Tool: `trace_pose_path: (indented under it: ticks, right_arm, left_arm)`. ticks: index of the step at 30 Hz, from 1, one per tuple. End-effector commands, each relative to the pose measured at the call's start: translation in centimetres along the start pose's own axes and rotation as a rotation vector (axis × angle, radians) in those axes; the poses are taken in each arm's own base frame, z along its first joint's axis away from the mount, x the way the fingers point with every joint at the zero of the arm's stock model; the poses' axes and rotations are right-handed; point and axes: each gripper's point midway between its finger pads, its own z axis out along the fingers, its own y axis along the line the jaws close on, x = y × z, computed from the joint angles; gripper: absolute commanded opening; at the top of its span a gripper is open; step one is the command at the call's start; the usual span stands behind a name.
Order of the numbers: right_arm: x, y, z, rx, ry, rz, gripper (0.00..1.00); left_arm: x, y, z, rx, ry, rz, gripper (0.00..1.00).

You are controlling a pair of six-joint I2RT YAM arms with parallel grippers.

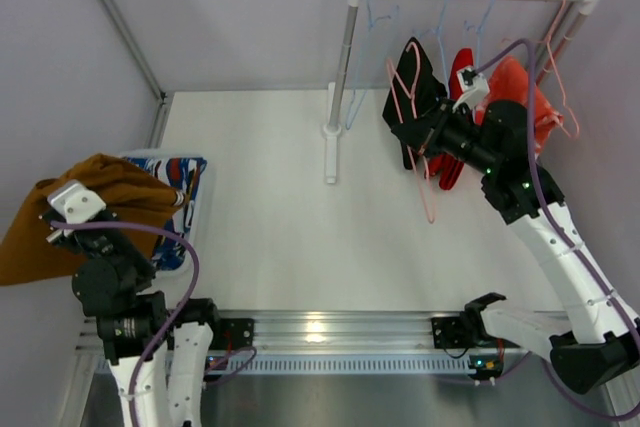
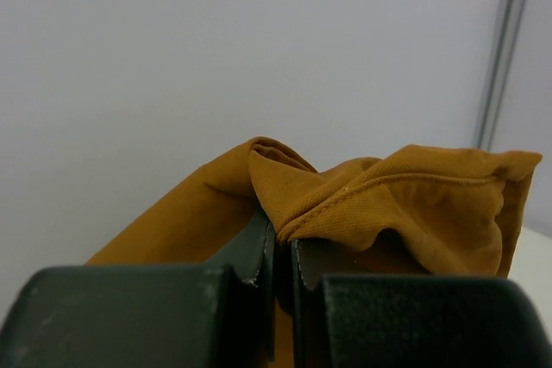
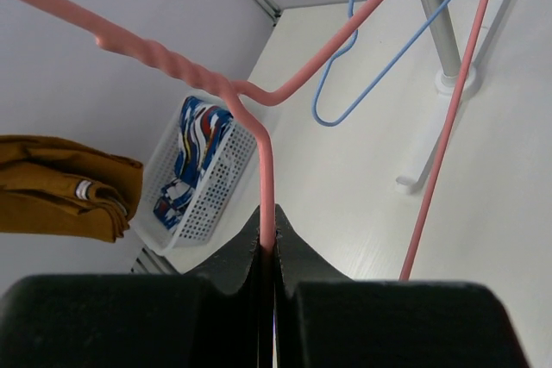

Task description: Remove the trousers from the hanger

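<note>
Our left arm is bent upward, its left claw (image 2: 283, 256) pinched tight on the tan-brown trousers (image 2: 405, 204), which drape from it near the basket (image 3: 203, 204). Our right arm stretches forward, its right claw (image 3: 267, 243) clamped on the pink hanger (image 3: 259, 127). The black trousers (image 1: 415, 87) hang just beside it.

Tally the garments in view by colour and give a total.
tan-brown trousers: 1
blue patterned trousers: 1
black trousers: 1
red trousers: 1
orange-red garment: 1
Total: 5
</note>
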Motion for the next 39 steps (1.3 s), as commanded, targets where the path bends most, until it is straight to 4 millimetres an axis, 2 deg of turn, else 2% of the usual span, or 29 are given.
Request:
trace_pose_path:
  ticks: [1,4,7,12,15,17,19,20,21,22,24,25,27,28,30,31,32,33,34,36,37,38,39]
  right_arm:
    - [-3.2,3.2,-0.4,-0.09,-0.094,-0.066,0.0]
    - [-3.2,3.0,0.0,-0.084,-0.088,-0.066,0.0]
    - [-2.9,2.7,0.5,-0.078,-0.074,-0.061,0.0]
    - [-2.7,2.1,1.3,-0.062,-0.067,-0.058,0.0]
    - [-2.6,1.7,2.0,-0.054,-0.061,-0.052,0.0]
    - [-2.6,1.4,2.3,-0.046,-0.057,-0.05,0.0]
    - [-2.5,1.3,2.5,-0.042,-0.054,-0.049,0.0]
    - [-2.6,1.2,2.5,-0.038,-0.056,-0.049,0.0]
    - [-2.7,1.2,2.6,-0.037,-0.057,-0.052,0.0]
    - [-2.7,1.0,2.6,-0.031,-0.057,-0.057,0.0]
    - [-3.1,0.9,2.5,-0.023,-0.067,-0.06,0.0]
    - [-3.2,0.8,2.5,-0.019,-0.068,-0.062,0.0]
    - [-3.4,0.7,2.4,-0.01,-0.076,-0.064,0.0]
    - [-3.4,0.5,2.3,-0.003,-0.08,-0.065,0.0]
    - [-3.6,0.3,2.0,0.013,-0.094,-0.063,0.0]
    - [-3.6,0.2,1.9,0.02,-0.098,-0.061,0.0]
    - [-3.7,0.0,1.8,0.035,-0.105,-0.058,0.0]
    - [-3.6,-0.2,1.6,0.046,-0.102,-0.059,0.0]
    - [-3.7,-0.1,1.2,0.051,-0.112,-0.066,0.0]
    - [-4.0,-0.4,0.4,0.085,-0.122,-0.07,0.0]
    - [-4.1,-0.5,0.2,0.092,-0.126,-0.082,0.0]
    - [-4.4,-0.5,-0.1,0.104,-0.137,-0.086,0.0]
    - [-4.6,-0.3,-0.6,0.103,-0.143,-0.091,0.0]
  left_arm:
    - [-1.3,1.7,-1.1,-0.05,-0.072,-0.088,0.0]
    - [0.0,1.9,-1.4,-0.071,-0.045,-0.078,0.0]
    - [1.2,1.1,-1.2,-0.049,-0.02,-0.069,0.0]
    - [2.5,-0.4,-0.5,-0.009,-0.001,-0.05,0.0]
    - [4.9,-2.3,0.6,0.029,0.058,-0.009,0.0]
    - [8.2,-4.6,1.5,0.077,0.129,0.044,0.0]
    - [10.0,-6.2,2.6,0.093,0.14,0.048,0.0]
    - [12.2,-7.1,2.6,0.113,0.169,0.063,0.0]
    - [13.1,-8.2,2.8,0.139,0.176,0.049,0.0]
    - [15.0,-9.4,3.2,0.162,0.217,0.059,0.0]
    - [16.6,-11.2,4.0,0.188,0.229,0.029,0.0]
    - [18.6,-12.5,4.6,0.207,0.276,0.049,0.0]
    - [19.0,-14.1,5.7,0.233,0.259,0.009,0.0]
    - [20.2,-16.4,5.6,0.329,0.27,0.005,0.0]
    - [19.9,-18.6,5.8,0.424,0.232,-0.027,0.0]
    - [20.5,-20.4,5.8,0.504,0.244,-0.024,0.01]
    - [21.1,-21.0,6.0,0.516,0.263,-0.021,0.03]
    - [22.1,-21.3,6.0,0.517,0.32,-0.019,0.1]
    - [22.8,-22.0,7.1,0.51,0.362,-0.009,0.15]
    - [24.5,-21.5,7.9,0.437,0.459,0.018,0.27]
    - [27.3,-21.4,7.2,0.422,0.569,0.063,0.3]
    - [26.8,-21.5,8.0,0.41,0.581,0.061,0.34]
    - [27.2,-21.8,7.7,0.424,0.613,0.049,0.38]
